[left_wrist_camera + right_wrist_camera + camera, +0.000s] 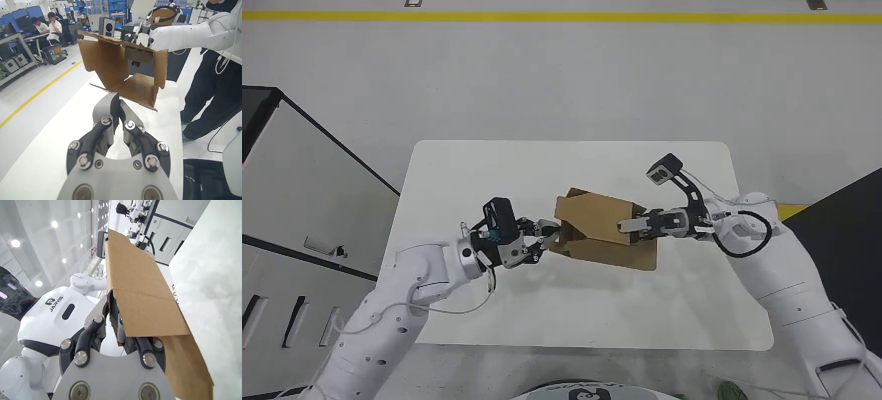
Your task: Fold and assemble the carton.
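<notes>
A brown carton (604, 230), partly opened with its flaps loose, is held up above the middle of the white table (442, 180). My right gripper (628, 227) is shut on the carton's top panel from the right side. In the right wrist view the cardboard (143, 302) passes between the fingers of that gripper (113, 313). My left gripper (545, 240) is at the carton's left end. In the left wrist view its fingers (115, 102) are together, tips against the near bottom edge of the carton (136, 89). I see no cardboard between them.
A grey cabinet (302, 180) stands just off the table's left edge. A yellow floor line (562, 17) runs beyond the far edge. Bare tabletop lies in front of and behind the carton.
</notes>
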Controlling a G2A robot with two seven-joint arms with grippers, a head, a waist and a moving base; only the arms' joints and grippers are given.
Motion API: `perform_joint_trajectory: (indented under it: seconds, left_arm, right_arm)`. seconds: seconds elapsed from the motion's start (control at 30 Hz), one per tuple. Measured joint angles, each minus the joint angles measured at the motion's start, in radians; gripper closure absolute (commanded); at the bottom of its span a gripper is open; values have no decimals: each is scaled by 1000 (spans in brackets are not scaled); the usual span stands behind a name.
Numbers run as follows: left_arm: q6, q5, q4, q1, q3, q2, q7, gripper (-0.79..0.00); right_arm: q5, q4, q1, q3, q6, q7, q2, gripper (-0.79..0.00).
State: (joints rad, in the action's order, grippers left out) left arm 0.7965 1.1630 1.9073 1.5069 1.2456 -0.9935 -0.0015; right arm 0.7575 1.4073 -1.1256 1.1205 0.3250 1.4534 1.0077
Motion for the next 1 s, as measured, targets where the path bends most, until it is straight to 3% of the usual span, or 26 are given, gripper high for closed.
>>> perform_joint_trajectory:
  seconds: [1.0]
  left_arm:
    - [39, 15, -5, -26, -33, -1, -9, 0]
  right_arm:
    - [-48, 7, 32, -56, -31, -27, 23, 0]
